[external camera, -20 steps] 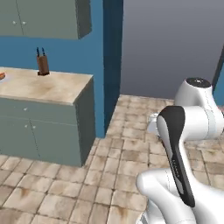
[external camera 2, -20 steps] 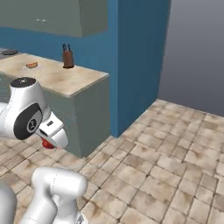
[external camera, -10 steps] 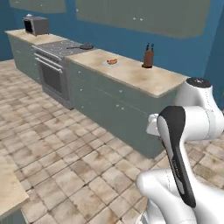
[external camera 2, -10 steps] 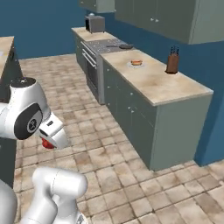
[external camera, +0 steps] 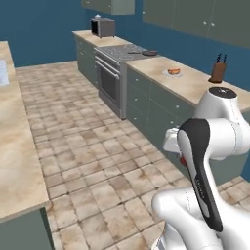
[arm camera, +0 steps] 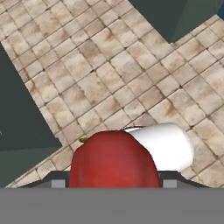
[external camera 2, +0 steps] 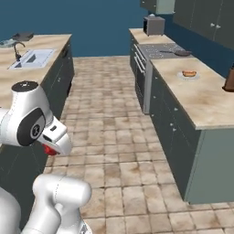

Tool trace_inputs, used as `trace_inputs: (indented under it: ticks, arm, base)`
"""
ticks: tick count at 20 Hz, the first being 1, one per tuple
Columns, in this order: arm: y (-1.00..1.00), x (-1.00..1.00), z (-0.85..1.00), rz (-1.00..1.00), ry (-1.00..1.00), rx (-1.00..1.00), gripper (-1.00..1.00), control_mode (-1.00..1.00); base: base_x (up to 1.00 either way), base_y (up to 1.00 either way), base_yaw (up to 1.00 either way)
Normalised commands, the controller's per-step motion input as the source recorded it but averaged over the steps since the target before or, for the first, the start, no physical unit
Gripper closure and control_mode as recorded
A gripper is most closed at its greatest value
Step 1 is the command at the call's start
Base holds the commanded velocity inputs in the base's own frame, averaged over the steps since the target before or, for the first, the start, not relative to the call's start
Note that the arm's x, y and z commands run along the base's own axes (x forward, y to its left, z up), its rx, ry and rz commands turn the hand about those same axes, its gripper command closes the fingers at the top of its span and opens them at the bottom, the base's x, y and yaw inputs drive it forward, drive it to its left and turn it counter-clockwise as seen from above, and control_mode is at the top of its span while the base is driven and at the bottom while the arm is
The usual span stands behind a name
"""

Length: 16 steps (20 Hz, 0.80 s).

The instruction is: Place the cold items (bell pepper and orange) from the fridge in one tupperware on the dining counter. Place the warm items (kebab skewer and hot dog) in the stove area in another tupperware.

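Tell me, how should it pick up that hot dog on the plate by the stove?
Probably from straight above, pinching the hot dog across its narrow width at the middle. It lies flat on a plate on the counter, so its long sides are the ones exposed.

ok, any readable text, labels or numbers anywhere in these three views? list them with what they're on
None readable. No lettering shows on the toaster, the stove, the knife block, the cabinets or the red bell pepper in the pincer. The stove's front panel is too small and blurred to show any markings.
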Motion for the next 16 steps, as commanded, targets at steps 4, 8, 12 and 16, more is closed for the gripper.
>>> trace_inputs:
  ticks: [4,8,12,16]
  arm:
    - [0.0,0.0,0.0,0.0,0.0,0.0,1.0,1.0]
    - [0.0,0.0,0.0,0.0,0.0,0.0,1.0,1.0]
    - [0.0,0.0,0.0,0.0,0.0,0.0,1.0,1.0]
    - [0.0,0.0,0.0,0.0,0.0,0.0,1.0,1.0]
  base:
    - [-0.02,0.43,0.23]
    - [0.2,0.42,0.22]
    - [0.9,-0.57,0.15]
    - [1.0,-0.38,0.17]
